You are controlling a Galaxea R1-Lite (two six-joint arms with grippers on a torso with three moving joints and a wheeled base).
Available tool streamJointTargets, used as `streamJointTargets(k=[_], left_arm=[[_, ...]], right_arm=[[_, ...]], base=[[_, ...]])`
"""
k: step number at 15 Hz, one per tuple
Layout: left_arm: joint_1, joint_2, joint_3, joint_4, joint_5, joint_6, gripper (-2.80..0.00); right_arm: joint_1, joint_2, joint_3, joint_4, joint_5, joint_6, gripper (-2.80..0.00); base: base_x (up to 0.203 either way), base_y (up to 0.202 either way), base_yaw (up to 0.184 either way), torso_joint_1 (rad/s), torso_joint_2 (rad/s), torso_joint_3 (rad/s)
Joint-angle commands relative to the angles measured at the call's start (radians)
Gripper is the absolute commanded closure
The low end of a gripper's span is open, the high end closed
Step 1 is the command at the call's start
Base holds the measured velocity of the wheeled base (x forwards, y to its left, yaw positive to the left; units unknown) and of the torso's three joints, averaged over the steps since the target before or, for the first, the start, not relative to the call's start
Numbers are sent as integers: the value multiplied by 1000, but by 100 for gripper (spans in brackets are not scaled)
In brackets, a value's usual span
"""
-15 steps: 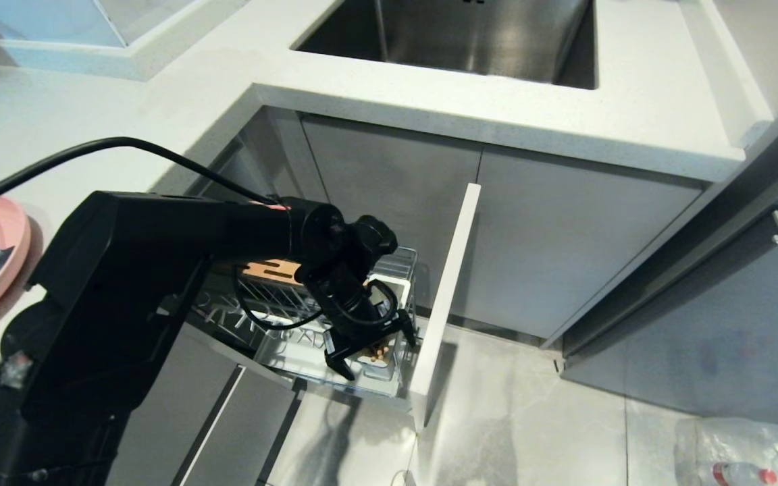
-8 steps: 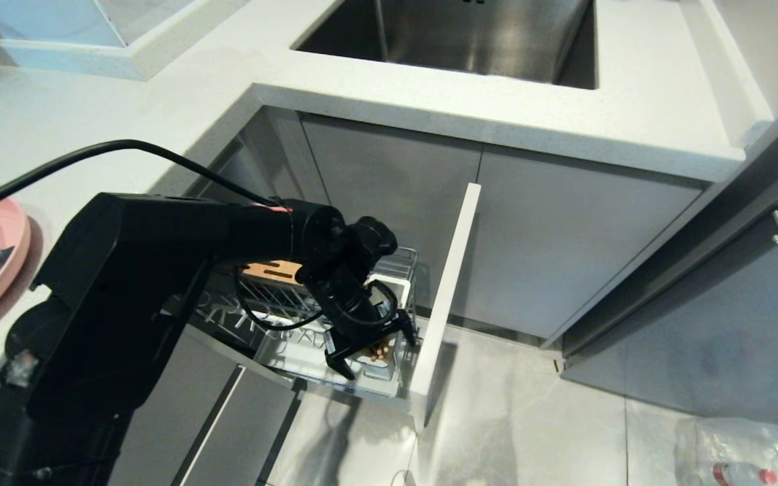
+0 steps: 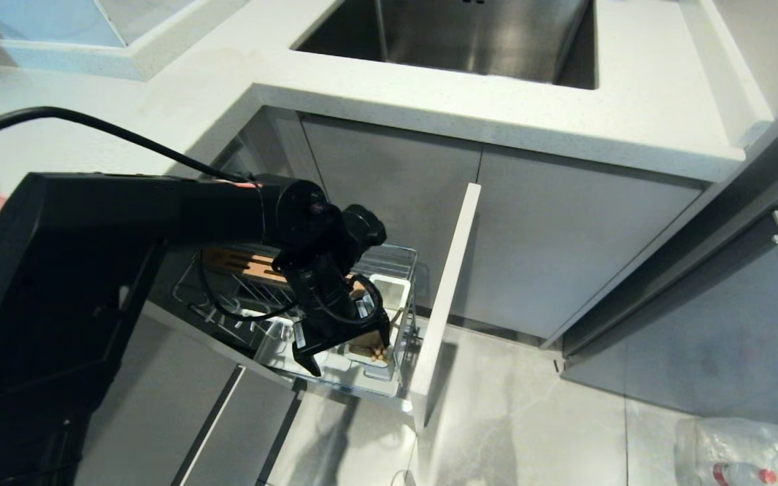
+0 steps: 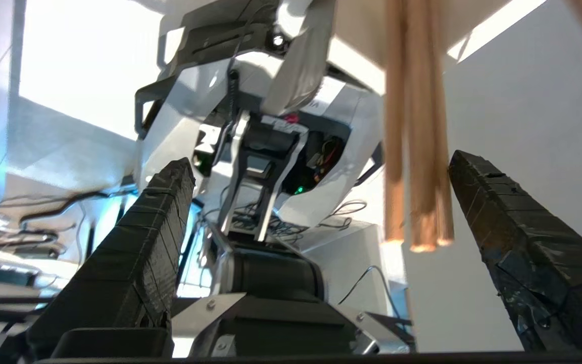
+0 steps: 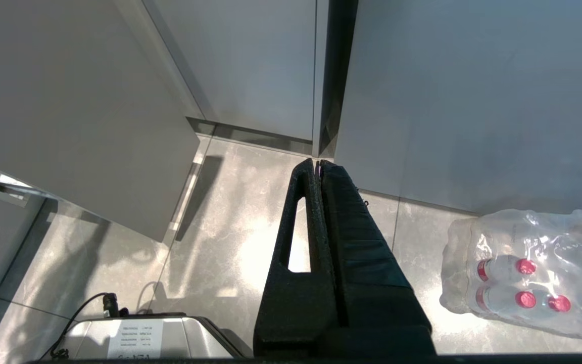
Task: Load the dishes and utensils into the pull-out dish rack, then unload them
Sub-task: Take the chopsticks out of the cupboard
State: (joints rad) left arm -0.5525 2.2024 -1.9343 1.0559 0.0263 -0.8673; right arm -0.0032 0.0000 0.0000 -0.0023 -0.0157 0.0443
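Your left hand [image 3: 348,351] hangs wide open over the utensil cup [image 3: 389,289], chopsticks [image 4: 417,151] standing upright between its fingers, nearer the three-o'clock one; right hand [image 5: 319,164] closed, parked.

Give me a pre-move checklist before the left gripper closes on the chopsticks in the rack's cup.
1. Left gripper fingers open: ok.
2. Chopsticks between the fingers: ok, though they sit close to one finger, off centre.
3. Chopsticks standing in the cup: ok, tips visible in the head view.
4. Rack pulled out: ok.
5. Fingers clear of the cup wall and rack wires: cannot tell.
6. Right gripper shut and parked over the floor, out of the way: ok.
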Motion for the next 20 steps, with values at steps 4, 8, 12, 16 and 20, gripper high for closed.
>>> streamJointTargets(k=[4,8,12,16,20], left_arm=[[0,-15,-5,-8,-3,-12,-280],[4,-29,-6,-81,3,-21,-280],[25,-42,-6,-153,3,-51,-280],[34,-43,-8,-248,-12,-114,-280],[17,-33,-12,-370,-124,-138,-280]], right_arm=[[0,0,0,1,0,0,0],[0,0,0,-1,0,0,0],[0,2,0,-1,0,0,0],[0,0,0,0,0,0,0],[0,0,0,-1,0,0,0]], base=[[0,0,0,0,0,0],[0,0,0,0,0,0],[0,0,0,0,0,0],[0,0,0,0,0,0],[0,0,0,0,0,0]])
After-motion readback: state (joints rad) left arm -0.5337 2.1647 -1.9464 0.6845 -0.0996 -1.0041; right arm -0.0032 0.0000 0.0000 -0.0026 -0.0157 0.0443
